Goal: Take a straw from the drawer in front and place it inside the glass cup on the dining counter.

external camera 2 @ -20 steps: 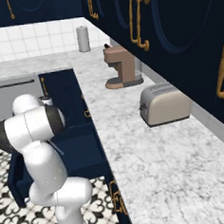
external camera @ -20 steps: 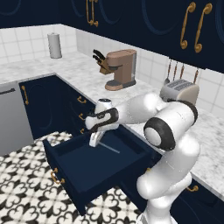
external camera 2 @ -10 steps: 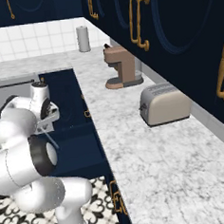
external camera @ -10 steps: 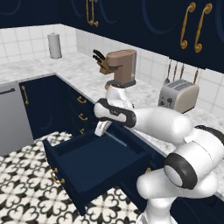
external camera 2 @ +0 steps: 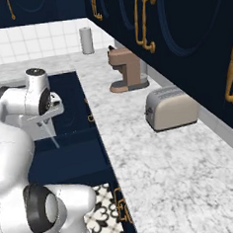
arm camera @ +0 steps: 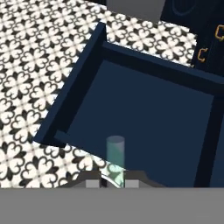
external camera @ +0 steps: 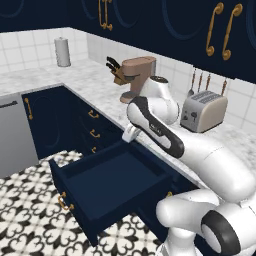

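While clamped between the fingers of the gripper (arm camera: 111, 177), the straw (arm camera: 115, 154) hangs lifted above the open, emptied drawer (arm camera: 144, 109), clear of its walls, presumably for carrying to the glass cup on the dining counter.

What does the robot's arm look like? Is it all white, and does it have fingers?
The arm is mostly smooth, glossy white, built from fat rounded tube pieces. Its joints are dark: black bands and round black rings sit where the pieces meet. No cables show. The gripper sits under a boxy white hand, and in the hand view its two finger tips look small, blocky and grey.
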Available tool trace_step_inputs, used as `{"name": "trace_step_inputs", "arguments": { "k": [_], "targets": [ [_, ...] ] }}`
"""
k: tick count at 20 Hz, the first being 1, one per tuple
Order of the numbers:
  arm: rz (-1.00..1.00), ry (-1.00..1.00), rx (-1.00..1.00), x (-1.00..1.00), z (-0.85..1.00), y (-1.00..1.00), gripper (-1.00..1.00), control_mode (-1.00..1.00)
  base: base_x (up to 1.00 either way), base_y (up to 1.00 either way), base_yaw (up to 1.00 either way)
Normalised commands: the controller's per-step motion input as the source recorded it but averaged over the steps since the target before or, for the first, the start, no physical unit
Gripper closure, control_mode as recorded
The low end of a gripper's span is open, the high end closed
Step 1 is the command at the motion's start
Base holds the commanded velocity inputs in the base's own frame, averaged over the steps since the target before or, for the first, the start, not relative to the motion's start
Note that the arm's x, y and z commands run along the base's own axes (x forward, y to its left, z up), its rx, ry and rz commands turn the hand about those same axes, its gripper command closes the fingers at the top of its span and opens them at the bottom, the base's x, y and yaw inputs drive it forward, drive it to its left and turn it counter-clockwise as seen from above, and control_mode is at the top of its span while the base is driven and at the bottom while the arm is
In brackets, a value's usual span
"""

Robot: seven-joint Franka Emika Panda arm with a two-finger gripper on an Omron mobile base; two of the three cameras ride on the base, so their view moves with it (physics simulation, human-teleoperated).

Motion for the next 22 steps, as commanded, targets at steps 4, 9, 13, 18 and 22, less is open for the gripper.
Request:
{"name": "trace_step_inputs", "arguments": {
  "k": [4,9,13,18,22],
  "targets": [
    [-0.11,0.00,0.00,-0.21,0.78,-0.60,1.00,-1.00,0.00,0.00,0.00],
    [-0.07,-0.03,0.00,-0.37,0.22,-0.30,1.00,-1.00,0.00,0.00,0.00],
    [-0.02,-0.10,0.00,-0.50,0.04,-0.05,1.00,1.00,-0.50,-0.02,-0.03],
    [0.00,0.00,0.00,0.00,0.00,0.00,1.00,1.00,-0.98,0.52,0.15],
    [0.00,0.00,0.00,0.00,0.00,0.00,1.00,1.00,-0.54,1.00,0.62]
  ]
}}
